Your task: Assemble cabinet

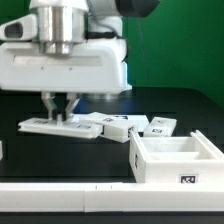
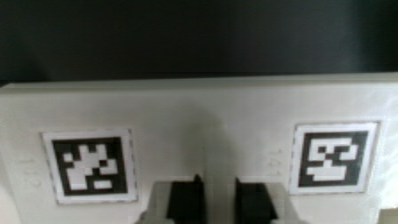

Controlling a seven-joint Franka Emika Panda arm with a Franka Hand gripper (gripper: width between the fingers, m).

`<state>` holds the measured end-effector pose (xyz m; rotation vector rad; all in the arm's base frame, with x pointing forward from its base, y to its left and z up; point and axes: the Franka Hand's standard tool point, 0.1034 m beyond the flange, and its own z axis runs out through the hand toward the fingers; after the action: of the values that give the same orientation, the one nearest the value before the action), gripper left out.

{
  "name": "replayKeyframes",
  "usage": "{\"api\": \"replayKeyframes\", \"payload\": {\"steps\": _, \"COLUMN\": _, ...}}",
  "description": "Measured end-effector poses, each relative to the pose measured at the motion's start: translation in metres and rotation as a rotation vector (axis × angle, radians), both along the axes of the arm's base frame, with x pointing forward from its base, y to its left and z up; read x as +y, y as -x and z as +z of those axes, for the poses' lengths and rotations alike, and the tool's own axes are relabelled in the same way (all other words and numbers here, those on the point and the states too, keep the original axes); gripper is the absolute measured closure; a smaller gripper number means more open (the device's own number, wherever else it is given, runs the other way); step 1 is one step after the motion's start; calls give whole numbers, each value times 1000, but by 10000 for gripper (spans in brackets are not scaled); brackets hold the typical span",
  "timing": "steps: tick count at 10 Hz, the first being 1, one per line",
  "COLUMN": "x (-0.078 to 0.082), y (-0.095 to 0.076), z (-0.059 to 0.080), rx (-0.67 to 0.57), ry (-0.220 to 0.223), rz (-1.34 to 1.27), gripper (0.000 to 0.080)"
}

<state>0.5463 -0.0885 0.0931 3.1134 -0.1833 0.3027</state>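
Observation:
My gripper [image 1: 60, 107] reaches straight down onto a flat white cabinet panel [image 1: 50, 125] held above the black table at the exterior view's left. In the wrist view the panel [image 2: 199, 115] fills the lower two thirds of the frame and carries two square tags, one on each side of my gripper [image 2: 215, 200]. The dark fingers [image 2: 173, 203] stand close together, and a pale part of the panel fills the narrow gap between them. The large white open box frame [image 1: 176, 156] of the cabinet stands at the front right. Three more white tagged parts [image 1: 112, 125] [image 1: 157, 126] lie beside the panel.
A long white bar [image 1: 60, 196] runs along the table's front edge. A green wall stands behind the table. The arm's bulky white body [image 1: 65, 65] hangs over the left half of the scene.

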Motion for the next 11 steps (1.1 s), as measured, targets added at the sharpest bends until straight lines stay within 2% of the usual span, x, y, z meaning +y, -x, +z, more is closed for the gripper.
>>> {"api": "replayKeyframes", "payload": {"steps": 1, "x": 15, "y": 8, "z": 5, "rx": -34, "ry": 31, "rz": 113, "gripper": 735}}
{"api": "replayKeyframes", "payload": {"steps": 2, "x": 21, "y": 15, "z": 5, "rx": -29, "ry": 44, "rz": 191, "gripper": 735}}
{"api": "replayKeyframes", "payload": {"steps": 4, "x": 14, "y": 13, "z": 4, "rx": -22, "ry": 76, "rz": 294, "gripper": 735}}
{"api": "replayKeyframes", "payload": {"steps": 6, "x": 20, "y": 12, "z": 5, "rx": -18, "ry": 115, "rz": 433, "gripper": 735}}
{"api": "replayKeyframes", "payload": {"steps": 9, "x": 96, "y": 5, "z": 10, "rx": -25, "ry": 183, "rz": 816, "gripper": 735}}
{"api": "replayKeyframes", "payload": {"steps": 10, "x": 112, "y": 6, "z": 13, "rx": -42, "ry": 210, "rz": 894, "gripper": 735}}
{"api": "replayKeyframes", "payload": {"steps": 11, "x": 113, "y": 12, "z": 17, "rx": -71, "ry": 233, "rz": 935, "gripper": 735}}
